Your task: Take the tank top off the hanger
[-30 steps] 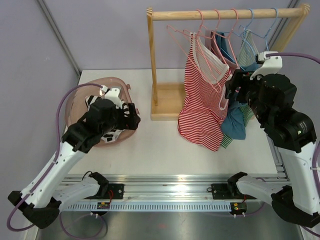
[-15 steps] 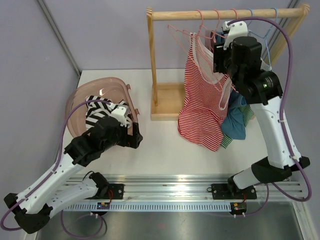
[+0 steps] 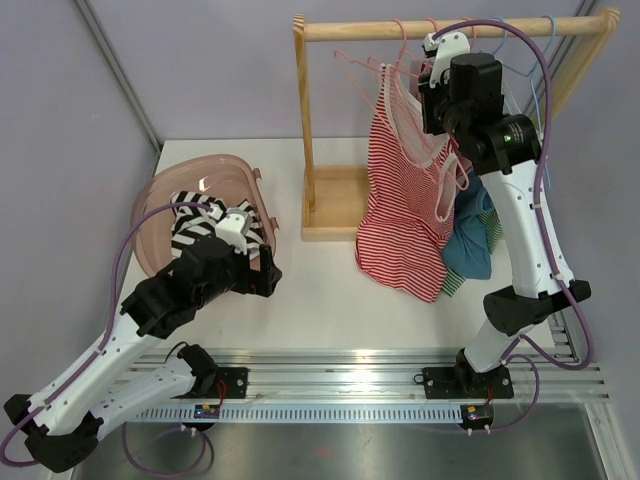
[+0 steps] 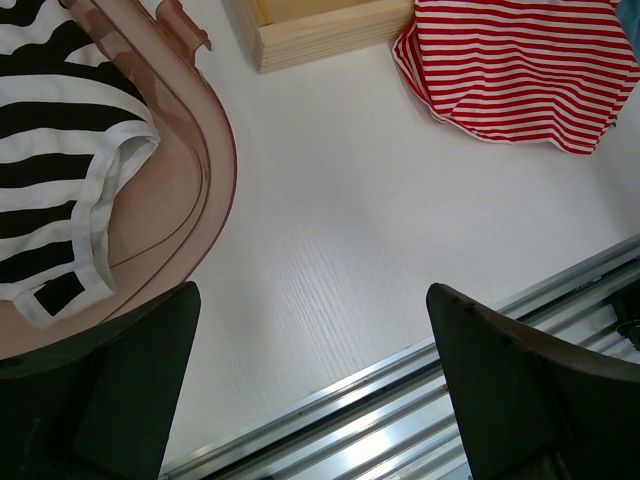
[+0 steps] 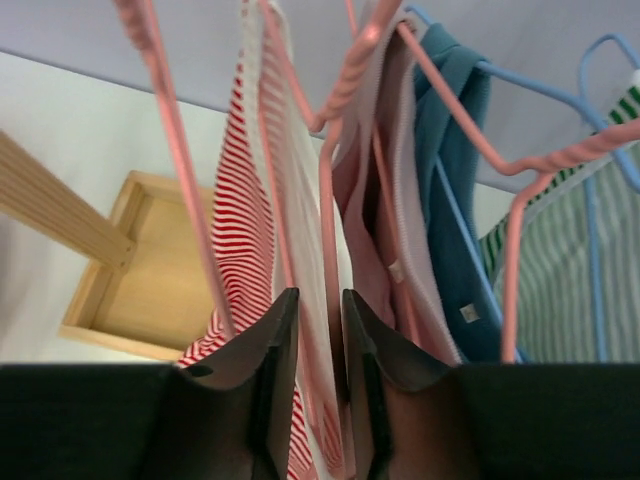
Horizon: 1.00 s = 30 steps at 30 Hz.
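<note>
r gripper (image 5: 319,305) astride tank top (image 3: 400,222) strap

wall (image 3: 200,60): lilac, plain | table (image 3: 320,300): white, matte | rail (image 3: 350,385): ribbed aluminium along near edge | light: even

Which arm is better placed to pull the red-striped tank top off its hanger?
Right. The right pincer is up at the rail, jaws narrow either side of the red-striped tank top by its pink hanger. The left pincer hangs wide open, well above the table beside the pink basket.
</note>
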Tool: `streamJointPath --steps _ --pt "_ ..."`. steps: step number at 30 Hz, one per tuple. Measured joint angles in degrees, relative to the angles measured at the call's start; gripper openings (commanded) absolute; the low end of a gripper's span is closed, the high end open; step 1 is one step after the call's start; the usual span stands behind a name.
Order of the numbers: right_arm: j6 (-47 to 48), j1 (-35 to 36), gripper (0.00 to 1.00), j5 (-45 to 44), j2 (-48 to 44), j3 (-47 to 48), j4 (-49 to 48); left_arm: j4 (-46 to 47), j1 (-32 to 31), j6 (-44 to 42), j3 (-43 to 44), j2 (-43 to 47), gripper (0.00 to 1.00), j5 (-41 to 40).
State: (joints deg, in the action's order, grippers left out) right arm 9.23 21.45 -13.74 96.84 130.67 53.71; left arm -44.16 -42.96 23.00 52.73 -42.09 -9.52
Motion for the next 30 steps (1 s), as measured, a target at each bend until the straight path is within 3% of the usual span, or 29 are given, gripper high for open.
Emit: streamJointPath --steps 9,10,30 --pt "-3.98 -0.52 0.08 9.03 0.04 1.57 2.38 0.04 0.00 0.15 -0.02 0.00 0.99 0.00" --pt "-4.28 -0.57 0.00 9.57 0.04 1.73 2.49 0.04 0.00 0.17 -0.02 0.00 0.99 0.00" --pt "-8.26 -0.63 0.00 9.57 -1.57 5.01 3.80 0.07 0.00 0.61 -0.39 -0.02 0.99 -0.55"
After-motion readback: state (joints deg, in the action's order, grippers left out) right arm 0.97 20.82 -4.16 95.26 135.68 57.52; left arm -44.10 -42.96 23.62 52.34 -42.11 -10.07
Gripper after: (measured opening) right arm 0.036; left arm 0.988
